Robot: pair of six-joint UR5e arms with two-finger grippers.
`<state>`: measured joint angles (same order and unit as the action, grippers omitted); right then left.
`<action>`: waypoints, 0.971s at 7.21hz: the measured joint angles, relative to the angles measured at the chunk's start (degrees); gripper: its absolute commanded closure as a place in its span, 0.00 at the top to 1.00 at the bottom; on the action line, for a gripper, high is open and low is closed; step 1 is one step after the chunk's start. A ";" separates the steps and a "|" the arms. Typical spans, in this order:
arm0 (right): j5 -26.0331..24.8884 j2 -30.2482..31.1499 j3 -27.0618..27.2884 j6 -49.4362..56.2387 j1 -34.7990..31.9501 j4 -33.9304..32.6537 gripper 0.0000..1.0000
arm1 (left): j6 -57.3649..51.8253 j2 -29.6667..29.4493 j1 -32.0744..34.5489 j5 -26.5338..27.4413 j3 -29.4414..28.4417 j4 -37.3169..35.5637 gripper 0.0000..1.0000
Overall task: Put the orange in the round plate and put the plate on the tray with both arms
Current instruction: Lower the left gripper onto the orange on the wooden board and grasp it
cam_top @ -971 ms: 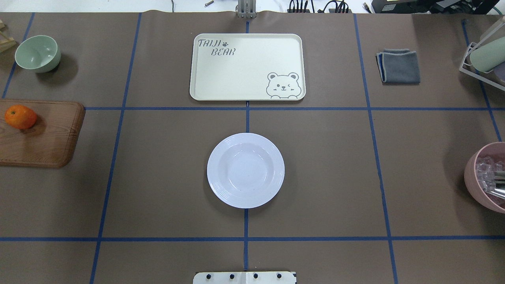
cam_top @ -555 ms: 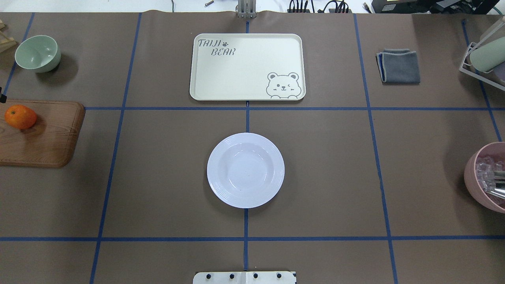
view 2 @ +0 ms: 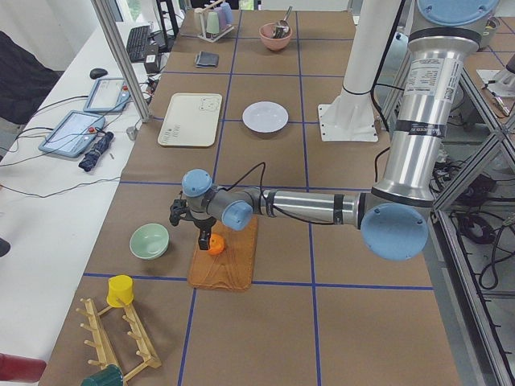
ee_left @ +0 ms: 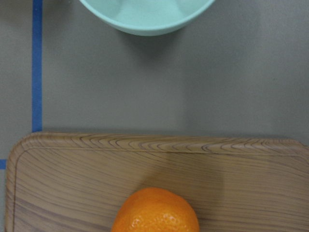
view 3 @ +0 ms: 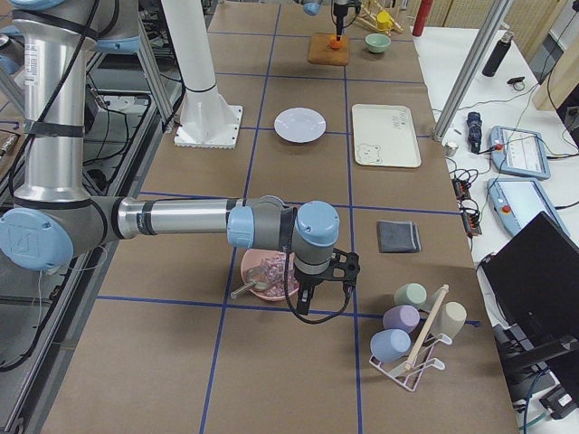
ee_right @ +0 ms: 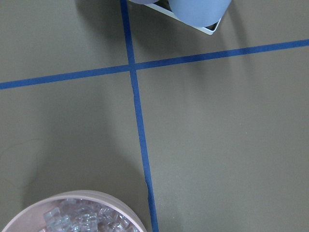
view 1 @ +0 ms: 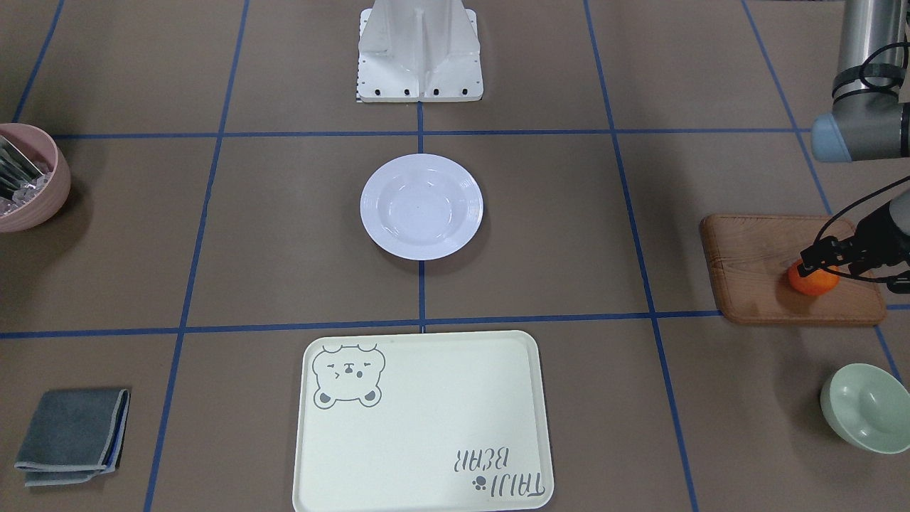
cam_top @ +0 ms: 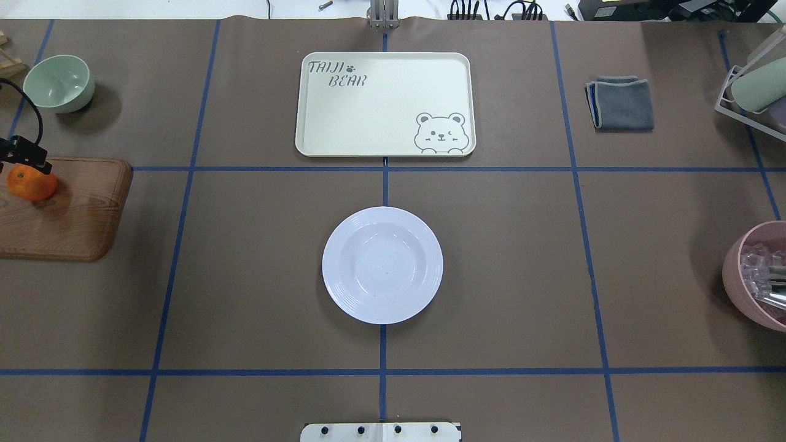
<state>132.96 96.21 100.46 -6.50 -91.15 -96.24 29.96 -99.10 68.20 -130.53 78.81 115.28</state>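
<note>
Hanging just above the orange (view 1: 816, 282), the left fingers (view 1: 814, 256) overlap its top in the front-facing view, and they stand fully open. The orange rests on the brown wooden board (view 1: 768, 263), close to the edge that faces the mint-green bowl (view 1: 864, 416). The left wrist view shows the fruit at its lower edge, the board under it and the bowl beyond. The left arm (view 2: 322, 207) reaches out low over the counter (cam_top: 258, 276). The round plate (view 1: 421, 206) sits at the counter's middle, on a blue tape line and well apart from the orange. The tray (view 1: 426, 427) lies past the plate from the robot's base, not touching it. At the other end, the right fingers (view 3: 302, 303) hang beside the pink bowl (view 3: 253, 271); they are fully open
</note>
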 measured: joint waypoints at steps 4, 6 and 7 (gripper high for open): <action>-0.11 -0.09 0.00 0.12 0.01 -0.06 1.00 | -0.10 -0.95 -0.62 0.09 -4.47 3.70 0.98; -0.10 -0.13 0.00 0.17 0.01 -0.06 1.00 | -0.10 -1.73 -1.41 0.10 -5.39 3.75 0.63; -0.13 -0.14 -0.10 0.17 0.00 -0.06 1.00 | -0.12 -1.76 -1.62 0.02 -5.38 3.68 0.46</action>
<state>132.83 96.07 100.37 -6.33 -91.14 -96.30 29.84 -100.86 66.57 -130.50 73.43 118.95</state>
